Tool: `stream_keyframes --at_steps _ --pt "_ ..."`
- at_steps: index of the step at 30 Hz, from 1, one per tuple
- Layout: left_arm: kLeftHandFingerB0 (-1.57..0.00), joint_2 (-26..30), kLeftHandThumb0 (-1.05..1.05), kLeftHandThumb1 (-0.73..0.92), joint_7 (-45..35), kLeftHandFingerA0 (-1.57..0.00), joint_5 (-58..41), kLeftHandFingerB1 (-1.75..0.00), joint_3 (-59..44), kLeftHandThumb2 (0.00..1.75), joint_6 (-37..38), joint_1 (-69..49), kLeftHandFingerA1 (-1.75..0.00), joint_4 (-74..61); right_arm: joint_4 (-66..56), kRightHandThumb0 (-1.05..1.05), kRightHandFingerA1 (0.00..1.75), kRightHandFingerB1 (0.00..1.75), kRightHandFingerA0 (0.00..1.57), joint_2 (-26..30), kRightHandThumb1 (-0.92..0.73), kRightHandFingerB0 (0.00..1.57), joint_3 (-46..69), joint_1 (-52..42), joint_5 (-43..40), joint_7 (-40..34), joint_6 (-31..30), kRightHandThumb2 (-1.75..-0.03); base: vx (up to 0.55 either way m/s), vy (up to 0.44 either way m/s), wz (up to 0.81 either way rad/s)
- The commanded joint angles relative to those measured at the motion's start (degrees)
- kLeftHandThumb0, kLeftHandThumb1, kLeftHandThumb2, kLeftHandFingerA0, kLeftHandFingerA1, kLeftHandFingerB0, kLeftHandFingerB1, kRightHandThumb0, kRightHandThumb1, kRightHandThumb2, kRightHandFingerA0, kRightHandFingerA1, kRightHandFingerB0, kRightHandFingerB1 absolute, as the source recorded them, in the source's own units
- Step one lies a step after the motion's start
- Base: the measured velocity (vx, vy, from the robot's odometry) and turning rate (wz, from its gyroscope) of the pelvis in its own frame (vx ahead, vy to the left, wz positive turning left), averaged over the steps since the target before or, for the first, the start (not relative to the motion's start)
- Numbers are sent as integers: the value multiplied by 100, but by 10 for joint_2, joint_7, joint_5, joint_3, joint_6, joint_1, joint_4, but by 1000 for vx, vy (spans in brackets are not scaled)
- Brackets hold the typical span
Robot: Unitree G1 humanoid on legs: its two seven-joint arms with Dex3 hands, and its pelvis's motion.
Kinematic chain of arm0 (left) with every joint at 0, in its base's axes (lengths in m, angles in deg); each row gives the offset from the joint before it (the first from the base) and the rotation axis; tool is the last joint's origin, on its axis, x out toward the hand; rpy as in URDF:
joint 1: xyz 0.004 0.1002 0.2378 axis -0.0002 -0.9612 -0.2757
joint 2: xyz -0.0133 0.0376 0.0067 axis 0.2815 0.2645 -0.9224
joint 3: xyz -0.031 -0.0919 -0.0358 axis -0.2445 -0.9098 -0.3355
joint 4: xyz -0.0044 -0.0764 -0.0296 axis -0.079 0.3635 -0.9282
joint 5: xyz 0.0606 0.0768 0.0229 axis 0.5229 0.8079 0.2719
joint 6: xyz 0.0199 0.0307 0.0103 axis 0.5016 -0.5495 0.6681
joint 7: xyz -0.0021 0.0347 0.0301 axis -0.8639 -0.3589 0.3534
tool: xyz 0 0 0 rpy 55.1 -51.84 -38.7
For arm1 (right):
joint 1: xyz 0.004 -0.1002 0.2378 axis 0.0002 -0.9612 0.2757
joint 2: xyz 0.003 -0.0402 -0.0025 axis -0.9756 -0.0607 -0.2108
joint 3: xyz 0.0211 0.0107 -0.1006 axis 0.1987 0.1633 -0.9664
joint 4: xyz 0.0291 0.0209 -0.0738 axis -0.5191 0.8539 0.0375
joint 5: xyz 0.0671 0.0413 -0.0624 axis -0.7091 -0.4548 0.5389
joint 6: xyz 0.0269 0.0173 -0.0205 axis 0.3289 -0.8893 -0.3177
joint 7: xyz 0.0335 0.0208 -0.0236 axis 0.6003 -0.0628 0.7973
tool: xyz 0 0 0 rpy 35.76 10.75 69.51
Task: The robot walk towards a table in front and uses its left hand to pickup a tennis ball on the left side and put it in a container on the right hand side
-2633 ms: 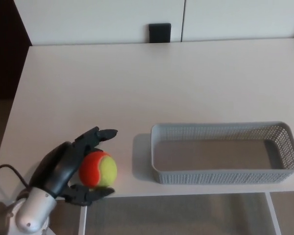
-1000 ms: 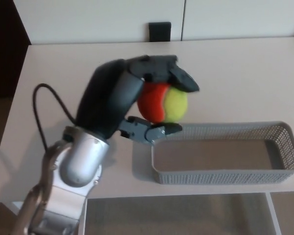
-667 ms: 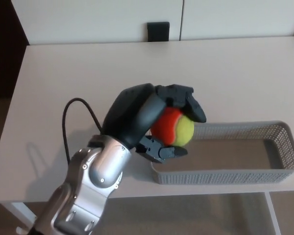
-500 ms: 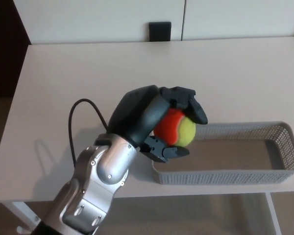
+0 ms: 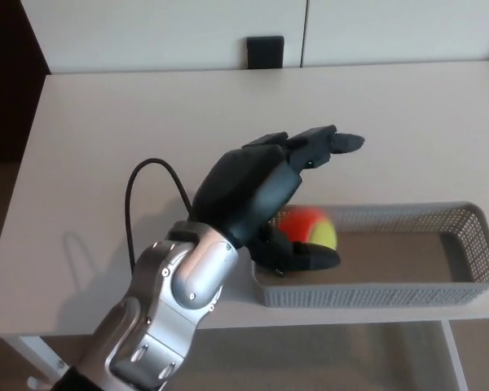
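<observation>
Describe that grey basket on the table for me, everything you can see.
The basket is a long, shallow rectangular tray of grey mesh, plastic by the look, lying flat on the white table near its front edge, to the right. A blurred orange-and-yellow ball is at its left end, below the robot's open left hand, whose thumb hides part of that end.

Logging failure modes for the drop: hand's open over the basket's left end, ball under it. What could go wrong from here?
1. The orange-and-yellow tennis ball looks motion-blurred at the left end of the grey mesh basket; it may bounce over the low wall.
2. The thumb of the black left hand hangs by the near wall; pulling back could snag it and drag the basket off the front edge of the white table.
</observation>
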Motion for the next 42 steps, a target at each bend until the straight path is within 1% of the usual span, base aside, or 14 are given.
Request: stream_keyframes --at_steps 1,9,12,14,15,16,18,19,21,22,23,27,30,42 --pt "-1 23 -90 46 -35 -6 34 -22 10 88 -27 -1 -17 -19 0 -34 50 45 41 7 -55 36 0 -2 2 -1 4 -69 0 0 0" --pt "-11 41 -85 48 -66 -7 5 -11 -12 95 -32 -28 -8 -75 2 -33 50 44 41 6 -56 36 -2 -6 3 -2 4 -69 0 0 0" --pt "-8 49 -105 44 -70 -4 -30 -17 -48 80 -18 -64 -27 -139 2 -34 50 45 40 9 -57 37 -6 -9 7 -3 8 -70 0 0 0" --pt "-10 53 -78 46 -84 -2 -97 -24 -98 92 -4 -112 -27 -233 4 -33 51 44 40 8 -56 37 -4 -8 2 2 7 -69 0 0 0" --pt "-7 58 -99 55 -97 -2 -117 -32 -116 57 -10 -134 -36 -278 5 -35 51 45 41 10 -56 38 -7 -10 9 -4 10 -70 0 0 0" --pt "-9 60 -77 44 -104 -4 -136 -27 -132 92 -12 -152 -32 -313 6 -36 50 45 40 13 -56 38 -10 -9 15 -8 10 -71 0 0 0" --pt "-5 81 -86 46 -132 0 -217 -37 -190 89 0 -209 -47 -408 2 -36 50 45 40 17 -57 38 -11 -11 19 -10 8 -71 0 0 0" --pt "0 85 -39 -1 -143 0 -249 -52 -209 76 -2 -230 -53 -435 3 -36 50 45 40 18 -57 38 -11 -13 18 -8 8 -71 0 0 0" --pt "0 96 -38 -6 -171 -1 -342 -52 -271 73 -11 -281 -54 -496 7 -35 50 45 41 17 -56 39 -9 -12 16 -10 10 -70 0 0 0" --pt "0 100 -38 -6 -179 -1 -368 -52 -289 73 -14 -294 -54 -511 9 -35 50 45 41 16 -56 39 -8 -10 15 -11 10 -70 0 0 0" --pt "-16 126 -85 38 -200 -7 -474 -43 -358 54 17 -353 -52 -530 9 -35 50 45 40 18 -56 39 -7 -13 14 -8 10 -70 0 0 0" --pt "-29 160 -91 41 -267 -16 -653 -45 -492 55 118 -473 -58 -523 6 -36 50 46 41 19 -55 39 -3 -20 10 -8 7 -71 0 0 0" --pt "-41 154 -86 41 -440 -28 -807 -40 -652 54 178 -605 -51 -423 13 -35 50 46 41 16 -55 38 -2 -24 9 -12 11 -70 0 0 0" --pt "-42 158 -71 35 -556 -38 -706 -49 -728 76 180 -721 -51 -281 35 -25 46 39 44 15 -61 40 4 -34 -4 3 18 -57 0 0 0"
